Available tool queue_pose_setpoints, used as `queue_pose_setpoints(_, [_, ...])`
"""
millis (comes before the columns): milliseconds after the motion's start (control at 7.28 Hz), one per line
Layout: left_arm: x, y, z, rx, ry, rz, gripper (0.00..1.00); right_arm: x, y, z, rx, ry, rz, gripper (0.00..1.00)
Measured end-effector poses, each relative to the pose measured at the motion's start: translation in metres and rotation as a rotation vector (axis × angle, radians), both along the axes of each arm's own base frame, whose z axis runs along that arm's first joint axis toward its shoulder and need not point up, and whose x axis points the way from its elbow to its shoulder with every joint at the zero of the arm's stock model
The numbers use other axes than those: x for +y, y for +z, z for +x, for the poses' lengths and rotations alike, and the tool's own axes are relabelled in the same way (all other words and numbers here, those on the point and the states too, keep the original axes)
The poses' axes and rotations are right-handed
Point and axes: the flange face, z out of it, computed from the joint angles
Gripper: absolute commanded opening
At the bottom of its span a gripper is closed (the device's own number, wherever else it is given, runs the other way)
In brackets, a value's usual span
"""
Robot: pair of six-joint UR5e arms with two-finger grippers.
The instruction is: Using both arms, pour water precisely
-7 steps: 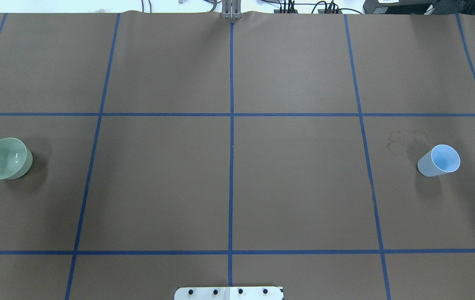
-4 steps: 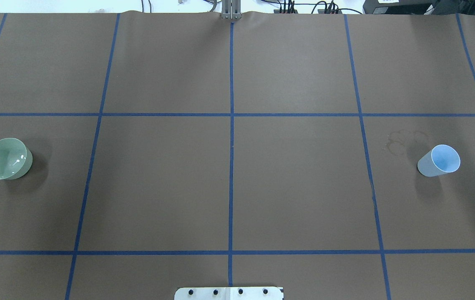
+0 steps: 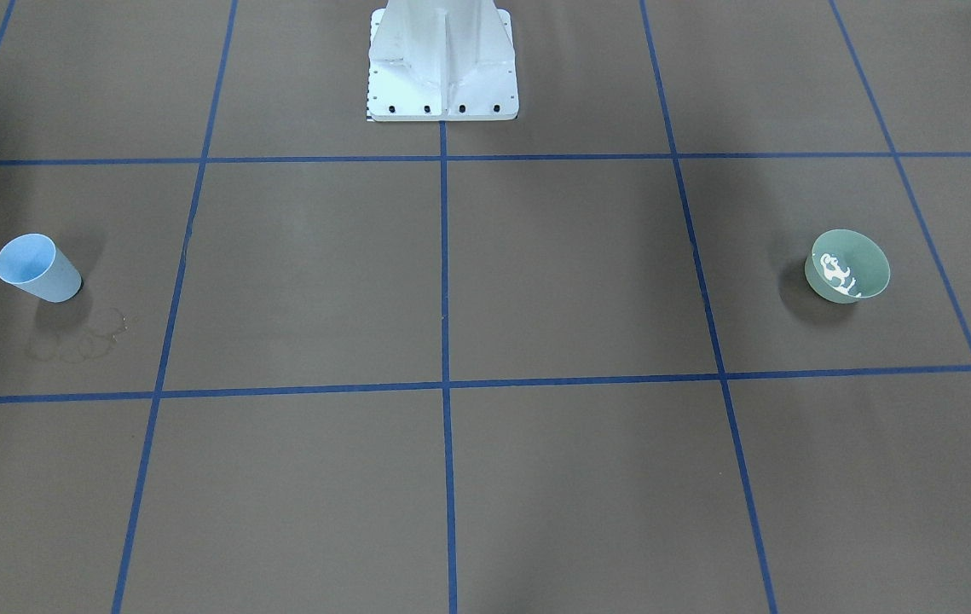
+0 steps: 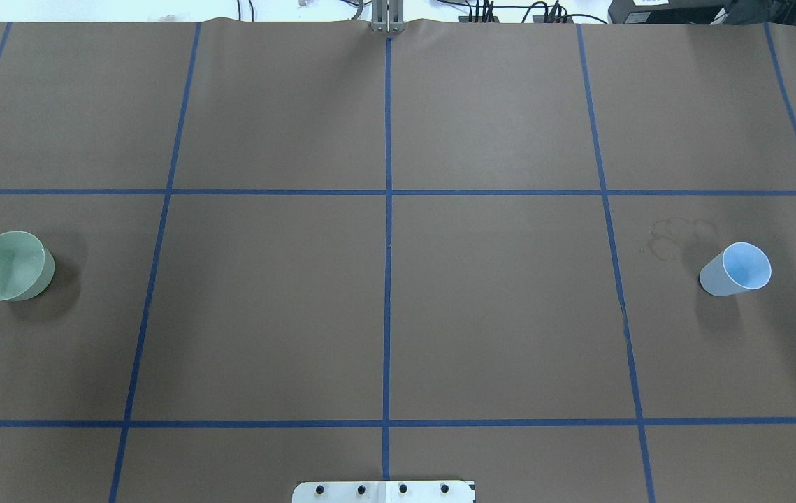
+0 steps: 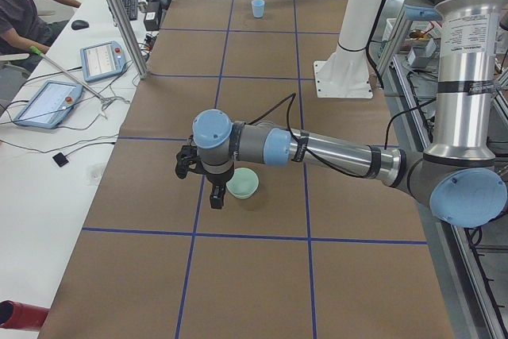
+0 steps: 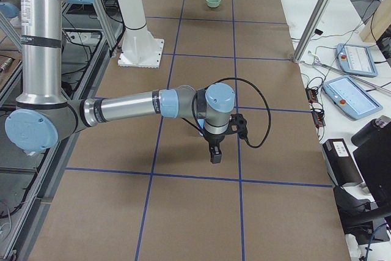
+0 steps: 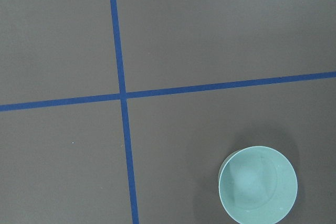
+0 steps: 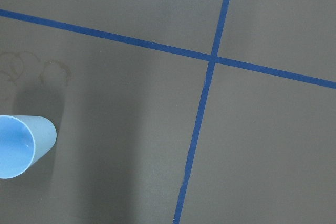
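A pale green bowl stands at the table's left end, also in the left wrist view. White glints of water show inside the bowl. A light blue cup stands upright at the right end. My left gripper hangs over the table just beside the bowl. Over the cup's area my right gripper points down; the arm hides the cup there. Whether either gripper is open or shut I cannot tell.
The white pedestal base sits at the table's middle edge. Dried ring stains mark the brown paper beside the cup. A side bench holds tablets and cables, with a person seated there. Blue tape lines grid the table.
The bright glints in the green bowl shifted from a streak to spots and no longer show in the overhead view. Bowl and cup have not moved.
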Motion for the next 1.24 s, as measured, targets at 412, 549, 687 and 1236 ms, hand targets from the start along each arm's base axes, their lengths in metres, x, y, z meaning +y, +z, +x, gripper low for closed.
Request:
queue_pose_setpoints(412, [0.004,0.014,-0.002,-0.039,-0.005,-0.025,1.00,0.001,-0.002,0.000,0.003,0.002,0.002,1.00])
queue_pose_setpoints(549, [0.003,0.017,-0.003,-0.042,-0.006,-0.036,1.00,0.003,0.001,0.001,0.007,0.003,-0.004,1.00])
queue_pose_setpoints(687, [0.001,0.025,-0.004,-0.044,-0.008,-0.055,1.00,0.007,0.005,0.001,0.009,0.003,-0.014,1.00])
queue_pose_setpoints(1236, [0.004,0.045,-0.009,-0.036,-0.020,-0.099,1.00,0.014,0.013,0.001,0.014,0.003,-0.029,1.00])
